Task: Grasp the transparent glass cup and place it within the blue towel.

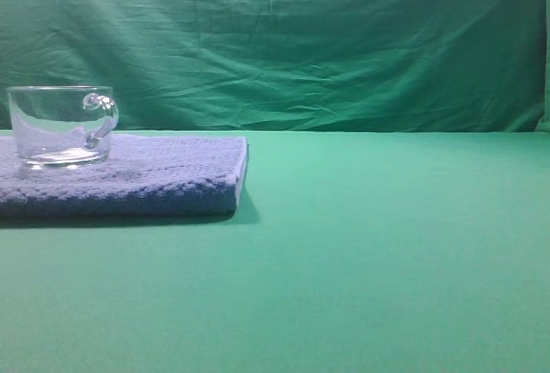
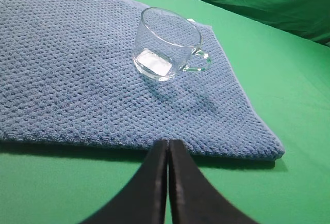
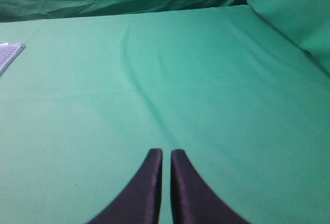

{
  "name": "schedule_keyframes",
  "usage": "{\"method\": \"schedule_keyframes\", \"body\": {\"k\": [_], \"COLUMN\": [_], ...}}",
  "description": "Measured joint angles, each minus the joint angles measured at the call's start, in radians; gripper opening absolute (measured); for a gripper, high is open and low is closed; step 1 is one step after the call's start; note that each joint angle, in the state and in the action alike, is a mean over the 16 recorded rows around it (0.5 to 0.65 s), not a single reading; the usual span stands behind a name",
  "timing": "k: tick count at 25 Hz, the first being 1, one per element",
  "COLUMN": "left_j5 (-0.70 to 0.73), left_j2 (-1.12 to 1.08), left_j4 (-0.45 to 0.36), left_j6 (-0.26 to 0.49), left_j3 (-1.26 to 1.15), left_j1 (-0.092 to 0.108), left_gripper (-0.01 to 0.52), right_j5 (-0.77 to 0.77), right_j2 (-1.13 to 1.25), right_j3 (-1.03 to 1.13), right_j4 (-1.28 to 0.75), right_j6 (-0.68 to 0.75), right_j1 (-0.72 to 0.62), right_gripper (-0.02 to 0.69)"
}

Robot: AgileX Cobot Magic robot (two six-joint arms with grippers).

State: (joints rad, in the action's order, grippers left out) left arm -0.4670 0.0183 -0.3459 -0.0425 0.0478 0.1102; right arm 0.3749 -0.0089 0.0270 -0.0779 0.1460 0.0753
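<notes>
A green cloth (image 1: 387, 253) is seen spread over the table, with a wrinkled green backdrop (image 1: 284, 38) hung behind it. The blue towel (image 1: 146, 180) is laid flat on the left of the table in the exterior view, folded thick, its nubby weave shown plainly in the left wrist view. The transparent glass cup (image 1: 62, 125) is stood upright on the towel, well inside its edges, with the small loop handle (image 2: 198, 62) turned to the right in both views. The cup appears to be empty, though the clear glass makes that hard to confirm.

The left gripper (image 2: 168, 144) is shown with its two dark fingers pressed together and nothing between them. It is held over the green cloth just off the near edge of the towel, and the cup is set well apart from it, farther in across the towel and slightly to one side of the fingers' line. The right gripper (image 3: 166, 154) is pictured over bare green cloth with its fingers drawn nearly together, only a thin gap left and nothing held. Only a corner of the towel is caught at the far left edge of the right wrist view, well away from that gripper.
</notes>
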Motion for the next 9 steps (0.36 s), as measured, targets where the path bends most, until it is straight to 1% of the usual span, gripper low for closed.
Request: {"method": "schedule_keyframes", "body": {"k": [9], "left_j5": [0.000], "left_j2": [0.000], "left_j4": [0.000], "left_j6": [0.000], "left_j3": [0.000], "left_j1": [0.000], "left_gripper": [0.000], "right_j5": [0.000], "right_j2": [0.000], "right_j3": [0.000], "right_j4": [0.000], "right_j6": [0.000], "right_j1": [0.000], "right_gripper": [0.048]}}
